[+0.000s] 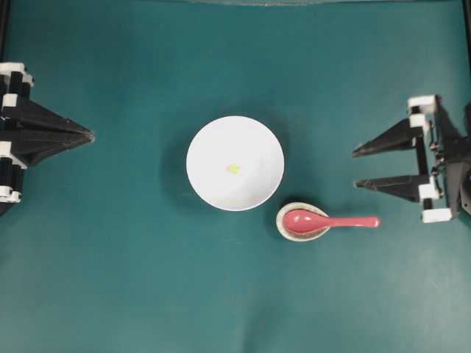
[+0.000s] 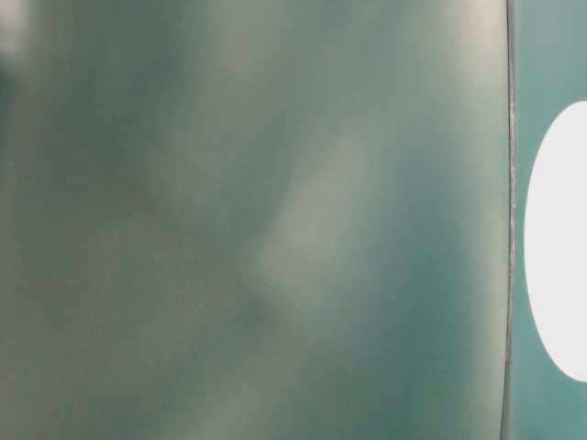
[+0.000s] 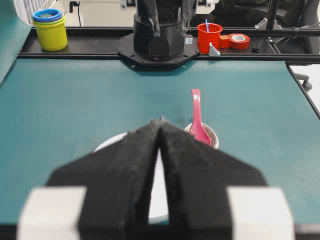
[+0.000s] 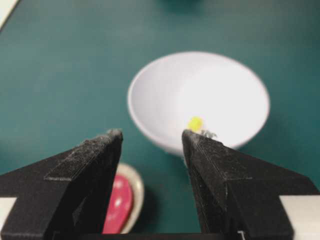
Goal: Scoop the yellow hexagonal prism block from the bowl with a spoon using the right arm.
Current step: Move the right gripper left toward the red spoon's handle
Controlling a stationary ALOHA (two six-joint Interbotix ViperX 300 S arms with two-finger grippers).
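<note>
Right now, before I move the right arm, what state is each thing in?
left gripper: shut, empty, parked far from the bowl.
right gripper: open, empty.
spoon: ungrasped, scoop lying in the spoon rest.
yellow block: lying inside the bowl.
bowl: upright on the table.

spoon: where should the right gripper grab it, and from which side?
Take the spoon by its straight handle, probably near the free end. The scoop sits in the spoon rest; the handle points at the open right gripper with clear table around it. Come from above, jaws across the handle.
</note>
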